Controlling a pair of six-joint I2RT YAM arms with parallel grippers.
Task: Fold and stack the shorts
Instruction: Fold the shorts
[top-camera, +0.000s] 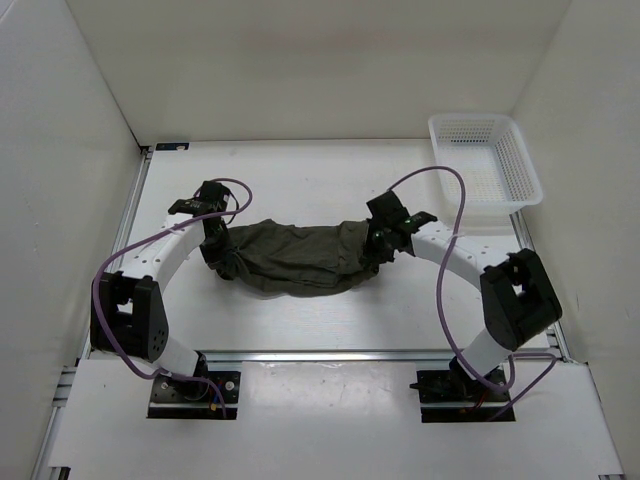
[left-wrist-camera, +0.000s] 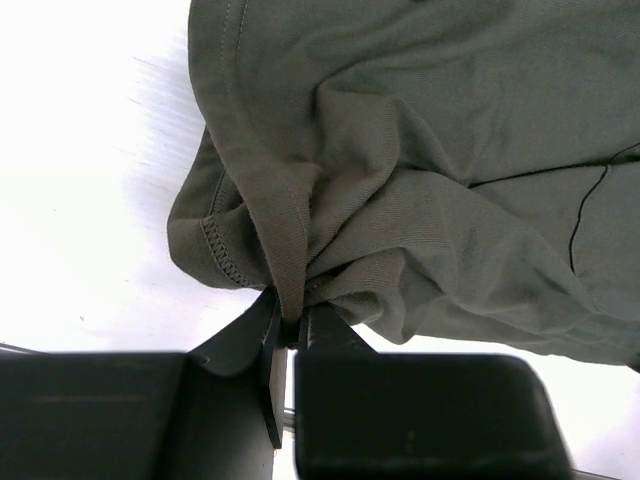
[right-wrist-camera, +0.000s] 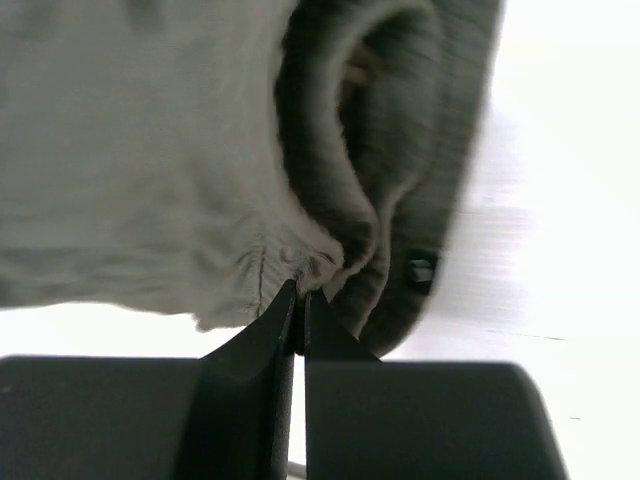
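The dark olive-green shorts lie between my two grippers on the middle of the table. My left gripper is shut on the left end, a bunched hem pinched between its fingertips. My right gripper is shut on the right end, the gathered waistband pinched between its tips. A small tag shows on the waistband. The drawstring is not visible.
A white mesh basket stands at the back right of the white table. White walls enclose the left, back and right sides. Purple cables loop off both arms.
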